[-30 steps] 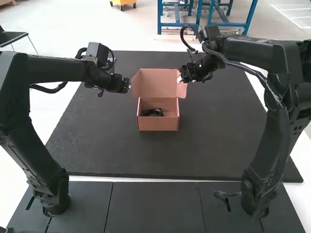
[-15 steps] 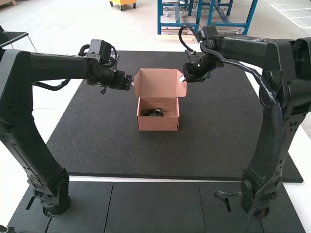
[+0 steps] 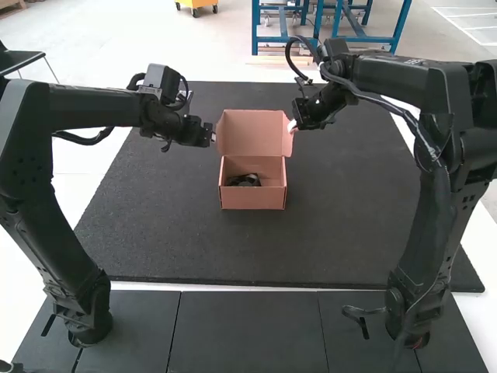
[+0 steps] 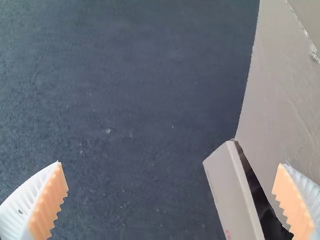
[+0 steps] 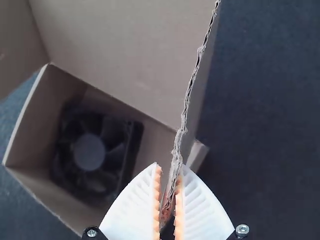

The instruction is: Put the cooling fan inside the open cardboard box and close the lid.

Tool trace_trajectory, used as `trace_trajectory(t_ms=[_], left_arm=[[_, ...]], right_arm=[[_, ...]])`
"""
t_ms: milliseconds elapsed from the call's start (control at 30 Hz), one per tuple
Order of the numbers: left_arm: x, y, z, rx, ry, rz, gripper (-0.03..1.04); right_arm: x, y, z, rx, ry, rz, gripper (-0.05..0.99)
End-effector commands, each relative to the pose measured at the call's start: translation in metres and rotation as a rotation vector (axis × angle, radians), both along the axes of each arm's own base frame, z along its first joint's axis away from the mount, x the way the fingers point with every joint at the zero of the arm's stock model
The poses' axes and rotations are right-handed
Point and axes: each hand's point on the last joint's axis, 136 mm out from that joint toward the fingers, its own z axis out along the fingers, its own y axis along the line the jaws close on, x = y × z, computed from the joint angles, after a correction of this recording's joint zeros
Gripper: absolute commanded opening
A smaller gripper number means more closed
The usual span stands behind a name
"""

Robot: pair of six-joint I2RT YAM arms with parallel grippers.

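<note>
Black square cooling fan (image 5: 90, 155) sat inside the open brown cardboard box (image 3: 252, 198) on the dark mat surface (image 3: 155, 217), tan lid (image 3: 250, 134) upright and not yet shut: right jaws pinched its side edge, left jaws spread wide around the opposite flap.

Left arm (image 3: 93, 107) extended, jaws spread wide, right arm (image 3: 404, 74) extended, jaws pinching lid (image 5: 125, 55) edge
</note>
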Motion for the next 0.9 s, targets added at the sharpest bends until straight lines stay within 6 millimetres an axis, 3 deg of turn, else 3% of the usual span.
trace_trajectory(t_ms=[0,567,867], left_arm=[[0.005,-0.015,0.017,-0.018,-0.036,-0.043,0.97],[-0.007,-0.018,0.020,-0.015,-0.013,-0.056,0.97],[-0.009,-0.017,0.025,-0.018,-0.022,-0.057,0.97]], right_arm=[[0.006,0.002,0.018,0.041,-0.028,0.009,0.11],[-0.014,0.018,0.018,0.112,0.058,0.047,-0.02],[-0.017,0.022,0.020,0.138,0.084,0.046,-0.02]])
